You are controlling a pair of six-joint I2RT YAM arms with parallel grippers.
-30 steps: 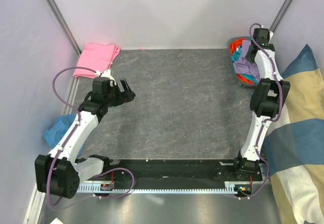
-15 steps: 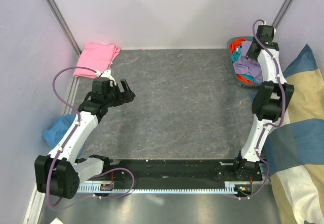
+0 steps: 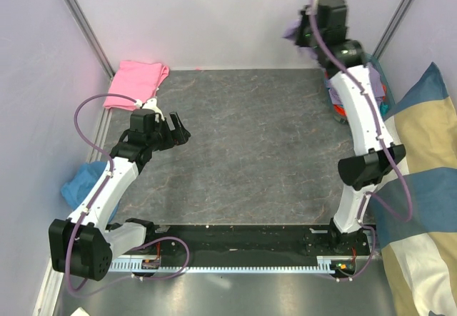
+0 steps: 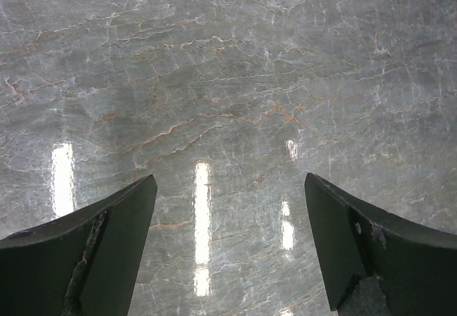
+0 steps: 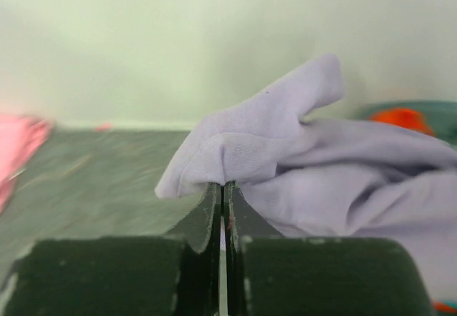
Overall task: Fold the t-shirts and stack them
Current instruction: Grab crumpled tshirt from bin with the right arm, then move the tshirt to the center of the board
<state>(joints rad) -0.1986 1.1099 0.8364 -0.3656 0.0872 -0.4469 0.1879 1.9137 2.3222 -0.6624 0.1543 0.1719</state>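
Note:
My right gripper (image 3: 301,36) is raised high at the back right and is shut on a fold of the lavender t-shirt (image 5: 300,152). The shirt hangs from the jaws toward the basket (image 3: 341,113); in the top view a bit of it (image 3: 293,29) shows beside the gripper. The pink t-shirt (image 3: 136,80) lies folded at the back left corner, and shows blurred at the left edge of the right wrist view (image 5: 18,148). My left gripper (image 3: 178,127) is open and empty over the bare grey table (image 4: 228,80).
The basket at the back right holds more coloured clothes (image 3: 335,91). A blue cloth (image 3: 78,184) lies off the table's left edge. The striped cushion (image 3: 421,187) fills the right side. Purple walls close in the back and left.
My right arm has risen from the basket and swung left, lifting the lavender shirt up with it. The left arm has not moved.

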